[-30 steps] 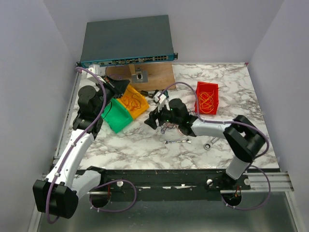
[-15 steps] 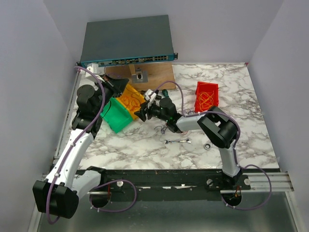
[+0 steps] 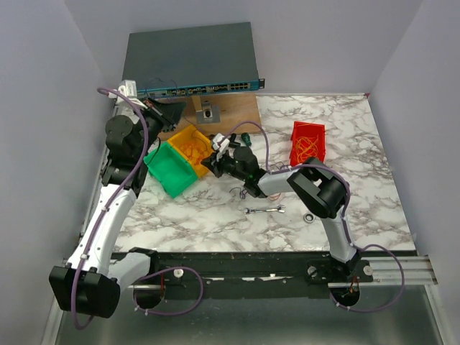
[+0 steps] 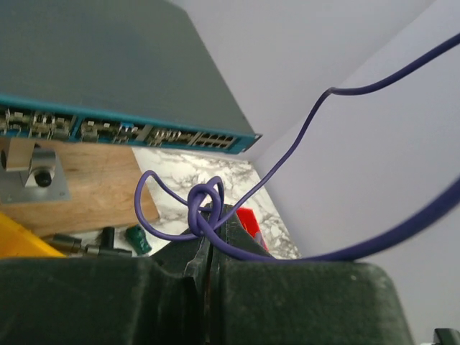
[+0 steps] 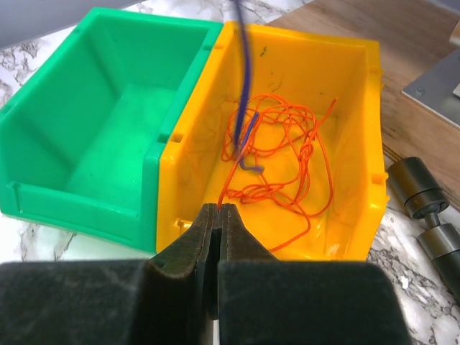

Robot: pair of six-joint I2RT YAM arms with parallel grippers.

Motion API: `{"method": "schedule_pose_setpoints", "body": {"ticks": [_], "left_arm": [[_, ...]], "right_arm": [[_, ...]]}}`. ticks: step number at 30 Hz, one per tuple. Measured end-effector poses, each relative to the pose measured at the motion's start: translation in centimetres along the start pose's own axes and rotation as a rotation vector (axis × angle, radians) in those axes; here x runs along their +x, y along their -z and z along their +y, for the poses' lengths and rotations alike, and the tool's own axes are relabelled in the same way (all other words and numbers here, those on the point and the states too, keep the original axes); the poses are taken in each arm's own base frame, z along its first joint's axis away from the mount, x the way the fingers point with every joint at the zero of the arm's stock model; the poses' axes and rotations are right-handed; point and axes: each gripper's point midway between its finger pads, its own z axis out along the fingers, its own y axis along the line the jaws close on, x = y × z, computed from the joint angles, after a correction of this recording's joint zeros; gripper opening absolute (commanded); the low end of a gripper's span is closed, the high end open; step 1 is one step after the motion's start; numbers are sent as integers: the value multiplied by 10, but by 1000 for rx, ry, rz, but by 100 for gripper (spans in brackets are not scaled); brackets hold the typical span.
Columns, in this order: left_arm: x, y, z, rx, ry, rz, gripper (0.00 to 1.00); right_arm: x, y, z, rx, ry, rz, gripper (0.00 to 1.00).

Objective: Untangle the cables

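Observation:
Orange cables (image 5: 287,144) lie tangled in the yellow bin (image 5: 356,108), which shows left of centre (image 3: 181,136) in the top view. My right gripper (image 5: 219,208) is at the bin's near rim (image 3: 210,164), shut on one orange strand at its tips. A thin purple cable (image 5: 244,86) hangs from above into the orange tangle. My left gripper (image 4: 207,233) is raised behind the bin (image 3: 175,115) and shut, with a knotted purple cable (image 4: 203,205) at its tips. More orange and yellow cables (image 3: 309,149) fill the red bin (image 3: 296,136). A few dark strands (image 3: 248,190) lie on the table.
An empty green bin (image 3: 169,172) touches the yellow one. A network switch (image 3: 190,61) and a wooden board (image 3: 233,108) with a metal bracket (image 3: 207,111) stand at the back. Two wrenches lie on the marble. Black cylinders (image 5: 424,208) sit beside the yellow bin.
My right gripper moved left to the yellow bin and shut on an orange strand. My left gripper rose and drew back toward the switch.

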Motion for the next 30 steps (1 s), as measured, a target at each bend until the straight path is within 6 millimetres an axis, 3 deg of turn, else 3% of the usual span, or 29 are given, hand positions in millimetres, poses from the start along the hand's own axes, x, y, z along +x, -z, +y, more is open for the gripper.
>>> {"method": "schedule_pose_setpoints", "body": {"ticks": [8,13,16,19,21,23,30], "left_arm": [[-69,6,-27,30,-30,-153,0],[-97,20,-29,6,-37,-232,0],[-105,29,-29,-15,-29,-261,0],[-98,33,-22,-35,-9,-256,0],[-84,34,-7,-76,8,-229,0],[-69,33,13,-128,26,-199,0],[-14,53,82,-364,53,-105,0]], "right_arm": [[15,7,2,4,-19,34,1],[18,8,0,14,-26,40,1],[18,8,0,18,-27,42,17],[18,7,0,20,-39,43,13],[14,4,-2,27,-51,48,7],[4,-3,-5,38,-62,44,1],[-35,-37,-20,80,-86,8,1]]}}
